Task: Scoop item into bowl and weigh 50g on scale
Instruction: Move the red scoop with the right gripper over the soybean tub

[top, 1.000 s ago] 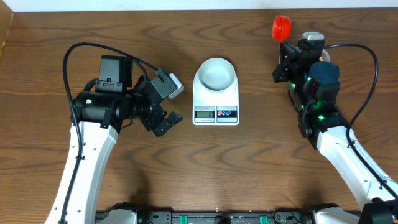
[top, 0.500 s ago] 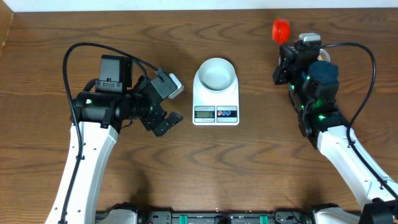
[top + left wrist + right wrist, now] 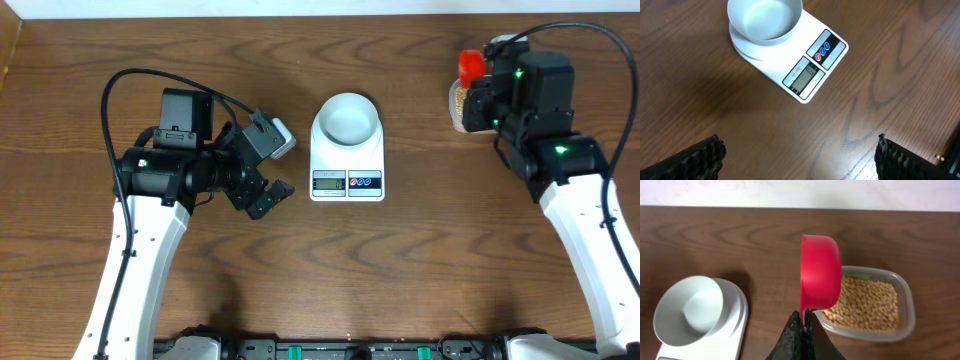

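The pale bowl (image 3: 347, 115) stands empty on the white scale (image 3: 347, 166) at mid-table; the left wrist view shows the bowl (image 3: 765, 17) and the scale (image 3: 816, 61) too. At the far right, tan beans (image 3: 865, 302) fill a clear plastic tub (image 3: 906, 325). My right gripper (image 3: 804, 317) is shut on the handle of a red scoop (image 3: 820, 272), held on its side above the tub's left end, its inside hidden. From overhead the scoop (image 3: 470, 65) shows beside the tub (image 3: 457, 100). My left gripper (image 3: 800, 162) hangs open over bare wood, left of the scale.
A white strip runs along the table's back edge behind the tub. In the right wrist view the bowl (image 3: 687, 310) and scale (image 3: 737, 325) lie to the left of the scoop, with dark wood between them.
The right arm has swung toward the right, carrying the red scoop with it, and the tub of beans now shows beside it. The left arm has not moved.
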### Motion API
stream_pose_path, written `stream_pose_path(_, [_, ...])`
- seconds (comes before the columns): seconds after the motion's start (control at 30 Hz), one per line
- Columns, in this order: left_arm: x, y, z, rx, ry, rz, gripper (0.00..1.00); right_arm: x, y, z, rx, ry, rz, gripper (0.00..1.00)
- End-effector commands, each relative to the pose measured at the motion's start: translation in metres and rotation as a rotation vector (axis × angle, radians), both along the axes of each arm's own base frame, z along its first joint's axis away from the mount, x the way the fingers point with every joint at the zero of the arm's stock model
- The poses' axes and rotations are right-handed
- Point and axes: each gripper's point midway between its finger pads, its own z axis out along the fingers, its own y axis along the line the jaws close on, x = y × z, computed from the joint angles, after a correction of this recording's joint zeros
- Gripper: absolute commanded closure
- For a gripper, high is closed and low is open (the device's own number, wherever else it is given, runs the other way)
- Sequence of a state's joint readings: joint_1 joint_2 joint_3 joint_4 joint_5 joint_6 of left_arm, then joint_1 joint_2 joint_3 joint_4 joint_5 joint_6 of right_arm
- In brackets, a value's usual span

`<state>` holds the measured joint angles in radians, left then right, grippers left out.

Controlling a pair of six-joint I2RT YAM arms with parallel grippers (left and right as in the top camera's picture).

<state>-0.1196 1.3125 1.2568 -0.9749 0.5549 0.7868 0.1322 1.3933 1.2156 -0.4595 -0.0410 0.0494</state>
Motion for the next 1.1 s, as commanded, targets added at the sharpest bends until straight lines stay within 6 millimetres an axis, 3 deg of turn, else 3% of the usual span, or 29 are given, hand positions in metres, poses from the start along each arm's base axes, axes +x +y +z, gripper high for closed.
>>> stream_pose_path(0.0, [-0.001,0.000,0.007,-0.006,-0.025,-0.011,0.02,-0.005,-0.002,0.010,-0.012,-0.006,0.016,0.99])
stream_pose_path(0.27, [-0.001,0.000,0.007,-0.006,-0.025,-0.011,0.02,-0.010,0.001,0.007,-0.009,0.014,0.040,0.99])
stream_pose_path(0.5, [-0.001,0.000,0.007,-0.006,-0.025,-0.011,0.02,-0.005,-0.030,0.005,-0.144,0.004,-0.088,0.99])
stream_pose_path(0.83, [-0.001,0.000,0.007,-0.006,-0.025,-0.011,0.02,0.000,-0.032,-0.005,-0.152,0.028,-0.094,0.99])
stream_pose_path(1.07, [-0.001,0.000,0.008,-0.006,-0.025,-0.011,0.02,0.013,-0.035,-0.008,-0.156,0.053,-0.101,0.99])
